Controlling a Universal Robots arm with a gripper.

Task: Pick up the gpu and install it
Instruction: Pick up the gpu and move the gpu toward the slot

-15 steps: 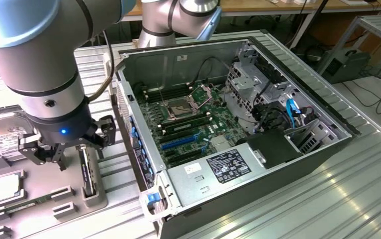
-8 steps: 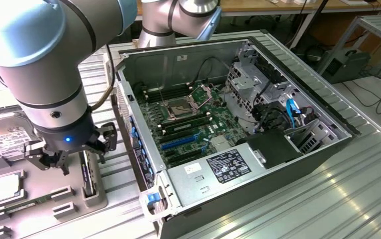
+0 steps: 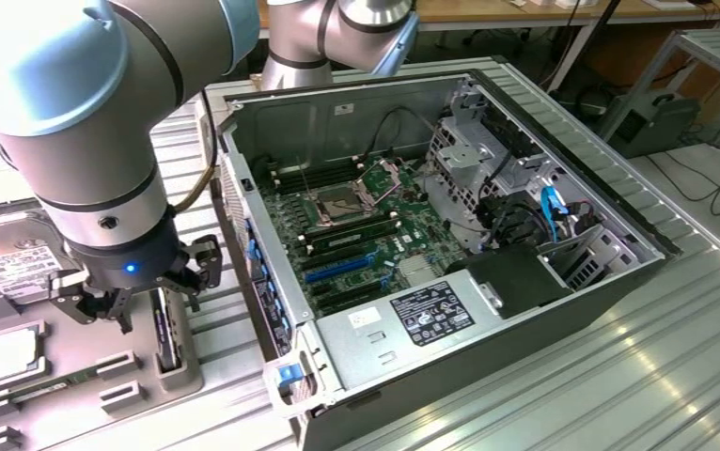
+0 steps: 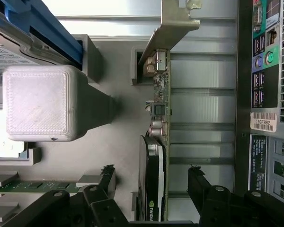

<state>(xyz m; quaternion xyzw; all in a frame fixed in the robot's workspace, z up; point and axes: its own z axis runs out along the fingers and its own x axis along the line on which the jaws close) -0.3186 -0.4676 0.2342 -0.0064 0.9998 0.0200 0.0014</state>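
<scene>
Fingers (image 4: pixel 199 187) spread apart flank the edge-on gpu (image 4: pixel 151 170) (one end cut off from view), neither touching it.

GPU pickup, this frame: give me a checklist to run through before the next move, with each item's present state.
1. GPU standing on edge in its holder: ok.
2. Tool open: ok.
3. Fingers one on each side of the GPU, not touching it: ok.
4. Tool low enough for a firm grip: cannot tell.
5. Case side open: ok.
6. Blue slots free: ok.
</scene>
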